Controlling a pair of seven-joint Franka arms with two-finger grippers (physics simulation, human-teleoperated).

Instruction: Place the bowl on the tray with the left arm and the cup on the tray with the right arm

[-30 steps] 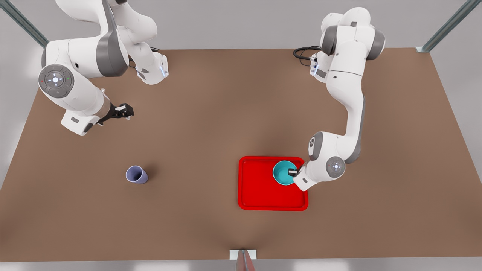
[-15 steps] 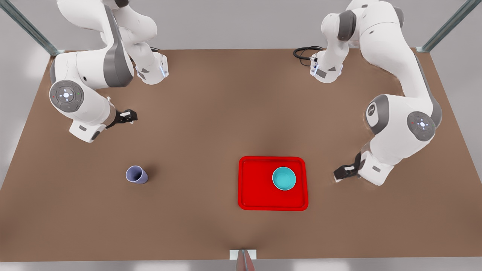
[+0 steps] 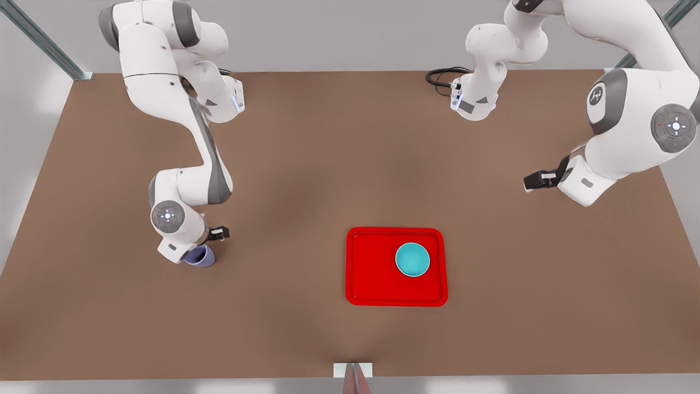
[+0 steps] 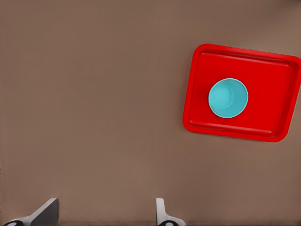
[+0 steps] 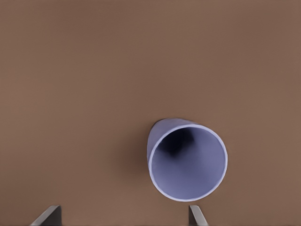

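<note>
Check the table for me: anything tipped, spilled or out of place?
Nothing stands out. The bowl sits upright inside the tray. The cup stands upright on the table, under the open right gripper. The open left gripper hangs off to the side.

The brown table (image 3: 328,164) lay bare between the cup (image 3: 201,257), crowded from above by the right gripper (image 3: 219,233) near the table's left edge, and the red tray (image 3: 372,273), whose one obstacle was the bowl (image 3: 412,259), while the left gripper (image 3: 529,181) hung open, well apart.
</note>
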